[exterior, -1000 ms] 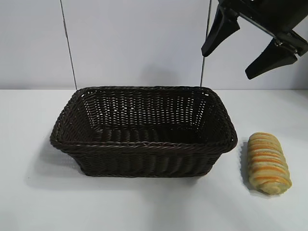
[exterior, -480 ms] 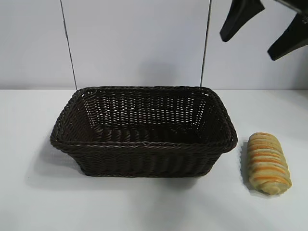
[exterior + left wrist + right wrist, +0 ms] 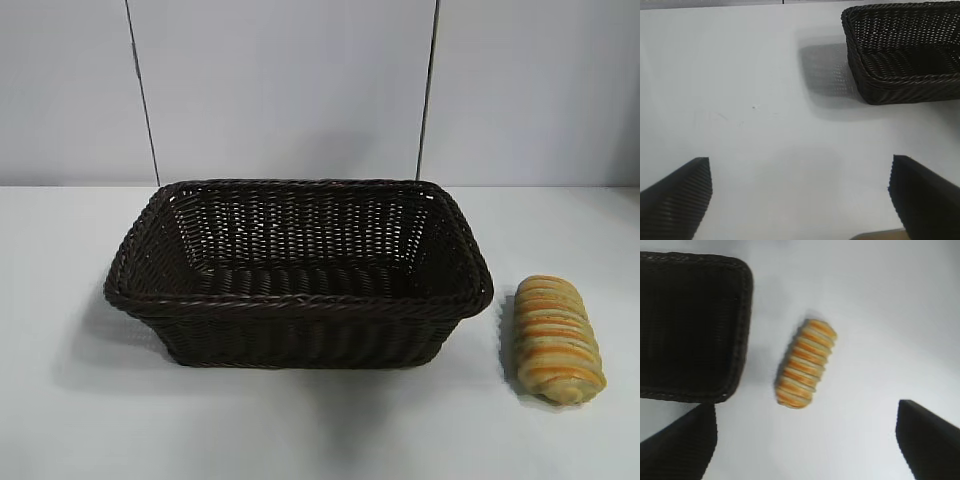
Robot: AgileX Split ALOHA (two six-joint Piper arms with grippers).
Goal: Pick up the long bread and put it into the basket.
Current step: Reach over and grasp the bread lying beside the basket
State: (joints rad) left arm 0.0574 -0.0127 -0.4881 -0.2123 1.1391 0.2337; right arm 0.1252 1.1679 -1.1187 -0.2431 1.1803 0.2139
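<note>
White surface [image 3: 300, 430] carries basket [image 3: 300, 300], empty, w/ long bread [image 3: 557, 338] lying just beside its right end, untouched. Right claw [image 3: 805, 440] is held spread wide above the bread; left claw [image 3: 800, 200] spread, parked over bare surface. Risk: bread sits near the rim, so one finger could be snagged on wicker during descent.

White table [image 3: 300, 430] spreads under me, plain and matte; a pale wall [image 3: 290, 90] stands behind it; two thin dark cords [image 3: 142, 95] hang down that wall, well apart, reaching the table's far edge.
</note>
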